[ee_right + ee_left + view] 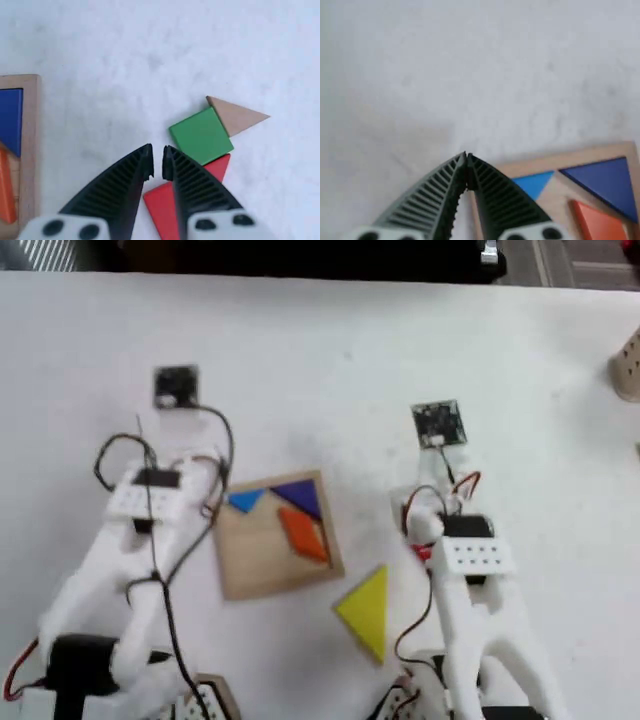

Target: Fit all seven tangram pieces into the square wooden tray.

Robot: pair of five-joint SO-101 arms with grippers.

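Observation:
The square wooden tray (240,575) lies between the two arms and holds a light blue triangle (245,501), a dark blue triangle (300,495) and an orange parallelogram (303,535). A yellow triangle (368,610) rests on the table just off the tray's near right corner. My left gripper (466,161) is shut and empty, with its tips over bare table beside a corner of the tray (600,152). My right gripper (157,161) is shut but for a narrow slit and holds nothing. It hovers beside a green square (201,136), a tan triangle (237,116) and a red piece (162,205), partly hidden by a finger.
Small black circuit boards (177,387) (438,424) with cables are mounted at the end of each arm. A perforated wooden object (628,365) stands at the right edge. Another wooden item (215,695) sits by the left arm's base. White table stretches behind the tray.

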